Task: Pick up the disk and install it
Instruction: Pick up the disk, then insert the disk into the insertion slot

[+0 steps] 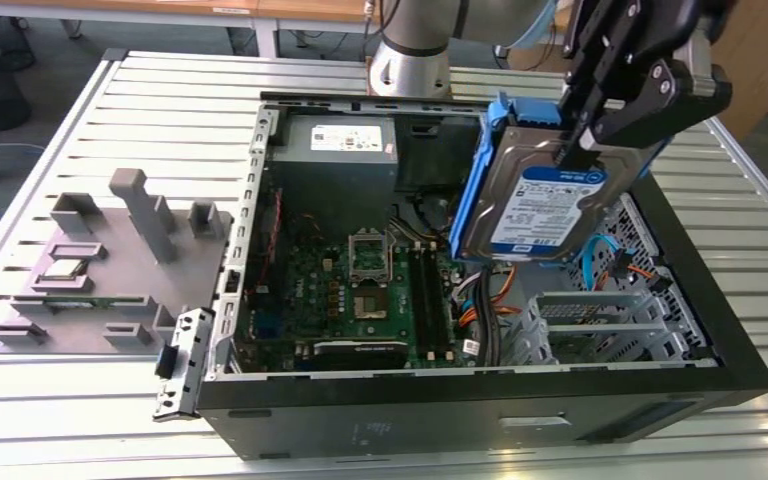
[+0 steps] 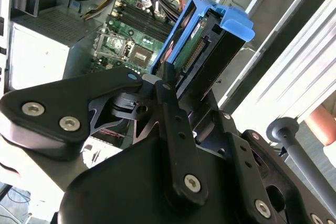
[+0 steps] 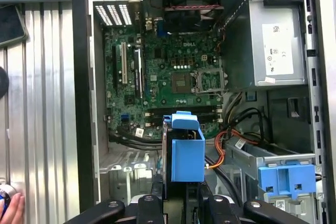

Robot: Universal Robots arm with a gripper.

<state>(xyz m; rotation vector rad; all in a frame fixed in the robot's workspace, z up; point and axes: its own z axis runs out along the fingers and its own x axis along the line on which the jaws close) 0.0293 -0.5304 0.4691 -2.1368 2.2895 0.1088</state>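
While its jaws are pinched on the top edge of the disk [image 1: 544,205], the gripper [image 1: 582,150] hangs above the open computer case [image 1: 491,425]. Held upright on edge, with blue rails along its sides, the disk is over the case's interior, above the cables beside the motherboard [image 1: 357,285]. A grey power-supply box [image 1: 337,140] sits at the case's far end. Outside the case, to the exterior view's left, a grey fixture plate [image 1: 104,275] lies on the slatted table [image 1: 157,90].

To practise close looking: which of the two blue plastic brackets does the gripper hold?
The darker blue bracket around the silver metal hard drive, in the black gripper above the open computer case. The lighter-blue bracket sits inside the case.
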